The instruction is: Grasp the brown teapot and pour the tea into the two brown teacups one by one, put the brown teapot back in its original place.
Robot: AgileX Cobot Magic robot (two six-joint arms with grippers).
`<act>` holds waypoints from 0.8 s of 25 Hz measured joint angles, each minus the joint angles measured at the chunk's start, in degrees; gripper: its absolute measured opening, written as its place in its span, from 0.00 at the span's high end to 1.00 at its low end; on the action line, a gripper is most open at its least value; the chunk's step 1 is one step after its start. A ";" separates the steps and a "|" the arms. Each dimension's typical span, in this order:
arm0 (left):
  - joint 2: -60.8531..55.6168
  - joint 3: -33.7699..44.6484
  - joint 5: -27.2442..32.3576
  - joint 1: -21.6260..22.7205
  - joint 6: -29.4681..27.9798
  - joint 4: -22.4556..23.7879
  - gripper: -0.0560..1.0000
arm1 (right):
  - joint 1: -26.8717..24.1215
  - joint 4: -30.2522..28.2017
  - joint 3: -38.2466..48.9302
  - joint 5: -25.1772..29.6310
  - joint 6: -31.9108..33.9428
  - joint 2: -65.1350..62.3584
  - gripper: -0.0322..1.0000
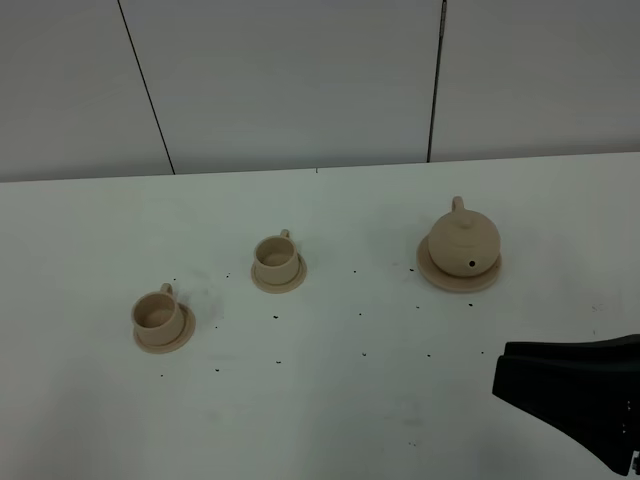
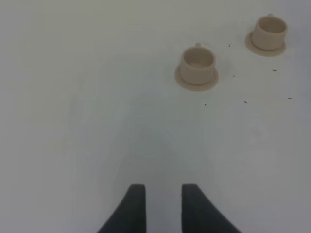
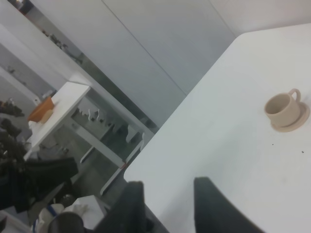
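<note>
Two cups show from the high camera, the left teacup (image 1: pixel 158 312) and the middle teacup (image 1: pixel 275 257), well apart, while the brown teapot (image 1: pixel 463 238) sits on its wide saucer (image 1: pixel 445 282) at right. Left wrist: the left gripper (image 2: pixel 163 190) hangs parted and empty over the table (image 2: pixel 73 121). Right wrist: the right gripper (image 3: pixel 167 187) is parted too, holding nothing.

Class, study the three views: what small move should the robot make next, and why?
Probably swing the right gripper toward the brown teapot. The teapot sits untouched on its saucer, the jaws stand apart and empty, and the right wrist view faces one teacup, not the teapot.
</note>
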 joint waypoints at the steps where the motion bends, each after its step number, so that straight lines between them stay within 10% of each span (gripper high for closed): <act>1: 0.00 0.00 0.00 0.00 0.00 0.00 0.71 | 0.00 -0.06 0.00 -0.27 0.00 0.00 0.73; 20: 0.00 0.00 0.00 0.00 0.00 -0.05 0.71 | 0.00 -2.85 -13.77 -10.62 -0.02 12.81 0.73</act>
